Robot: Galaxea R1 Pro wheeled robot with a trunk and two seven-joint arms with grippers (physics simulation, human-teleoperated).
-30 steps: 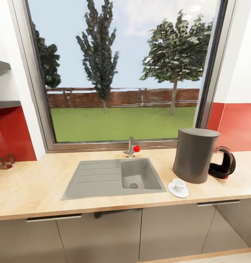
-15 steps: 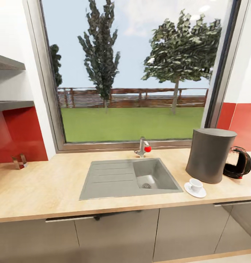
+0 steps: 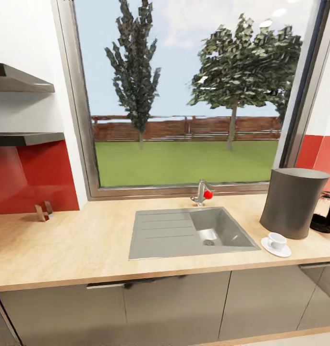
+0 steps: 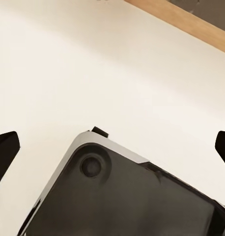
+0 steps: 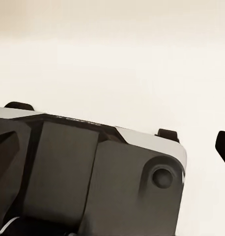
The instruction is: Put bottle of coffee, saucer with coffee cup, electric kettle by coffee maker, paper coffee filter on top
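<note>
Bright, even daylight render; wrist views pale and soft.

In the head view the scene is lit evenly, the brightest area being the window (image 3: 189,96), where sky and lawn are rendered at full brightness without glare. Only soft, faint shadows are cast on the bench (image 3: 64,240): a thin one beside the coffee maker (image 3: 293,202) and darker shading under the kitchen shelf (image 3: 25,138). The sink (image 3: 184,233) is shaded matte, with a bright highlight near the drain. Straight lines are bent outward near the frame edges, as seen in the leaning window posts. The distant trees are rendered coarse and slightly smeared. In both wrist views a pale cream surface is nearly washed out, and dark edges look soft and slightly blurred.
</note>
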